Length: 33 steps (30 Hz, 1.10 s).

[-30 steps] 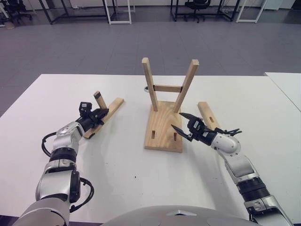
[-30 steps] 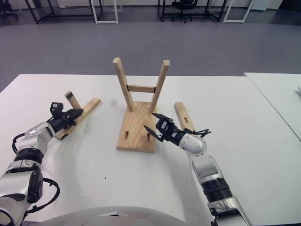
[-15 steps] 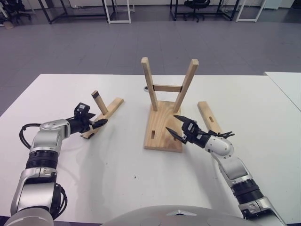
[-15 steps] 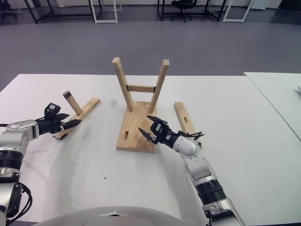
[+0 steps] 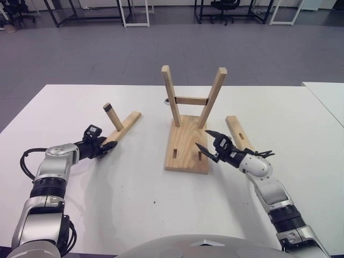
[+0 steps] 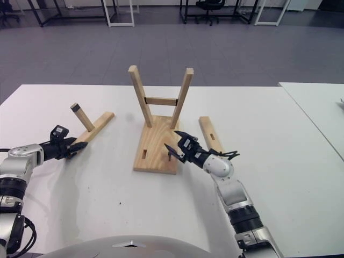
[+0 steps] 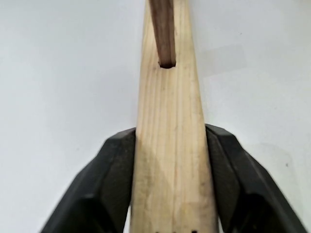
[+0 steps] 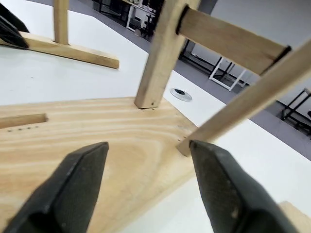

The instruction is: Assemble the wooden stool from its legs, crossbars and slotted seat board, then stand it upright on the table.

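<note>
left jaws clamp a leg (image 5: 128, 121); right jaws gape by seat board (image 5: 185, 142).

On the white table (image 5: 134, 183), 2 legs (image 5: 172, 97) joined by 1 crossbar (image 5: 191, 100) stand in the flat seat board (image 5: 185, 150), the left gripper (image 5: 103, 149) clamps the near end of a lying leg (image 5: 124, 125), and the right gripper (image 5: 202, 138) gapes at the board's right edge near a loose leg (image 5: 237, 133).

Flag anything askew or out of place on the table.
Nothing damaged or spilled. The seat board lies flat with only two legs standing in it, near slots empty. A loose leg lies to its right; the left gripper holds another leg.
</note>
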Motion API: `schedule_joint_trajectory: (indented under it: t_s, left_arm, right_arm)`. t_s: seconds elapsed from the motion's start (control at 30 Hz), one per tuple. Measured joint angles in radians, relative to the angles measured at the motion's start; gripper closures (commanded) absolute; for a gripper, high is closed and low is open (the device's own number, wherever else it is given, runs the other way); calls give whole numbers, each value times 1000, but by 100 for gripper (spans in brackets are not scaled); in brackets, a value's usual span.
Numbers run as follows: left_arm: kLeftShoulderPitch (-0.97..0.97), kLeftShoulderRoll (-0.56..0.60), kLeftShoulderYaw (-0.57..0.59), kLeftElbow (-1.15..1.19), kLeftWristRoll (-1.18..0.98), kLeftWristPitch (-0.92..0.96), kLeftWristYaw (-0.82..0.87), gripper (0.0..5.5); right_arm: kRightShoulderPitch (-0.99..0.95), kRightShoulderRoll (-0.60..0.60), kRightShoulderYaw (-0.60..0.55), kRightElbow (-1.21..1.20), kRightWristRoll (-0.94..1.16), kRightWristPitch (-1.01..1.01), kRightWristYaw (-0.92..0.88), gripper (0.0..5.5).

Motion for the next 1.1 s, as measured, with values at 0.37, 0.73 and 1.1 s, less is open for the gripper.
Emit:
schedule_joint_trajectory:
  t_s: [0.37,0.73,1.1]
  left_arm:
    - [278,-15,445,-527,-398,-8,-34,347]
    - [95,-63,96,-1117,-381,69,127,347]
    - [100,-62,35,-1154,-345,67,125,347]
  right_arm:
    - [-165,101,-348,-230,886,690,-6,182]
    - [-507,295,-352,-336,1509,768,-686,179]
    - [-507,331,-348,-366,1590,633,-821,342]
